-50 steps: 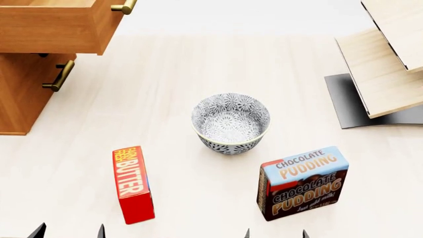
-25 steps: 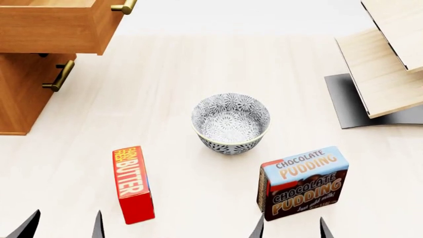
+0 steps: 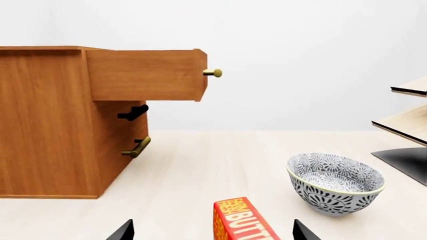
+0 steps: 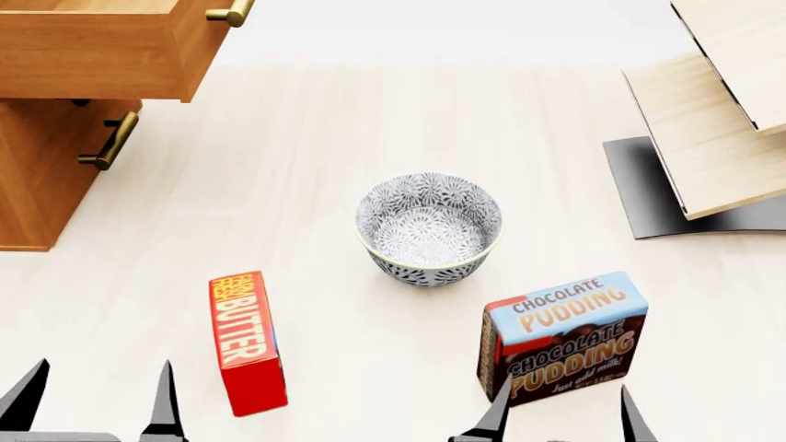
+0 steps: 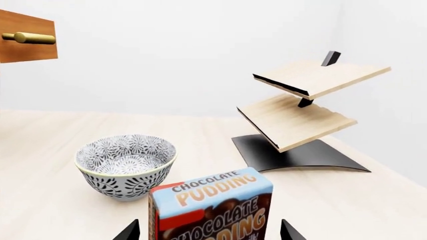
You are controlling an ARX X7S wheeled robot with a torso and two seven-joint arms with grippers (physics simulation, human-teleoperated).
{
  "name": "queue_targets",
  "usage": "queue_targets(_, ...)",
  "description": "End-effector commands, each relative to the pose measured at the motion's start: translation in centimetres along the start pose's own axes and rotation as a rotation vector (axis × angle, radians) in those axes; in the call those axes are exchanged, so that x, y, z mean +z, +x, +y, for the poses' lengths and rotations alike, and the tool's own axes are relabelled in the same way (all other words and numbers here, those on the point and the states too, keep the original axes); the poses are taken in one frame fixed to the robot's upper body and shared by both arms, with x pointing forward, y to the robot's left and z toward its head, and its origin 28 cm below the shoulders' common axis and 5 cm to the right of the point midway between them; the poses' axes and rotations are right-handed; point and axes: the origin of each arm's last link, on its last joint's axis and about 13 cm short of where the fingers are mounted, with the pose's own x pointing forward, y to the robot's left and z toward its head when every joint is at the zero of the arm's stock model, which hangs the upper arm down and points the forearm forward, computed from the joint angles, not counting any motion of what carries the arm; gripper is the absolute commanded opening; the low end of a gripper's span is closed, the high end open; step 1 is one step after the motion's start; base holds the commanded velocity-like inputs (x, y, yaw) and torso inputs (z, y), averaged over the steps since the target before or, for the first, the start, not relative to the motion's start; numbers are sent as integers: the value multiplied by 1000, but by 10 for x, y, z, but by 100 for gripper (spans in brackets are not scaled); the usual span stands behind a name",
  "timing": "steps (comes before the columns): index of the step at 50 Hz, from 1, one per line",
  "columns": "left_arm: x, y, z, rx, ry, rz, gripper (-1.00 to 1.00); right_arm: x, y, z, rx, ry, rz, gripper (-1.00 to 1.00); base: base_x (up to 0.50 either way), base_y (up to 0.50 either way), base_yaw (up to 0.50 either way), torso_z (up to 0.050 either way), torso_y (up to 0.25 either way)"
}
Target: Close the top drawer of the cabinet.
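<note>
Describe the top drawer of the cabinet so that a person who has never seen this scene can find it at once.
Find the reddish-brown wooden cabinet standing on the pale table, at the robot's far left. The top drawer is its uppermost box. Unlike the lower drawer front, which sits flush, it is pulled far out and carries a bright brass handle.

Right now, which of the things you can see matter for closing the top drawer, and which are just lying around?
For the job:
top drawer, pulled out
cabinet

Just lying about:
bowl
butter box
chocolate pudding box
slanted wooden rack

Both sets of fingers are open and empty.
</note>
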Motion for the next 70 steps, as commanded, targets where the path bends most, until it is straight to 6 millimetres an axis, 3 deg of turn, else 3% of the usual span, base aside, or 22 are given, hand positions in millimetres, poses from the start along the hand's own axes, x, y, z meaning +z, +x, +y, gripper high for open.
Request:
queue_targets(1, 7, -2, 1, 17, -6, -18, 100, 3, 0, 0, -7, -5, -9, 100, 0, 0, 0, 0, 0)
queue_targets(19, 4, 0, 1, 17, 1, -7, 100, 1, 2, 1, 0, -8, 3, 100, 0, -8, 0, 0, 0)
queue_targets(37, 0, 1, -1, 1, 9, 8, 100, -1, 4, 1, -4, -14, 8, 100, 0, -349, 0, 0, 0)
queue_targets(53, -3, -1, -1, -10, 3, 14, 100, -8, 7, 3, -13, -38, 11, 100, 471, 0, 0, 0, 0)
queue_targets(70, -4, 1, -1, -13, 7, 16, 100, -10, 7, 4, -5, -44, 17, 100, 56, 0, 0, 0, 0)
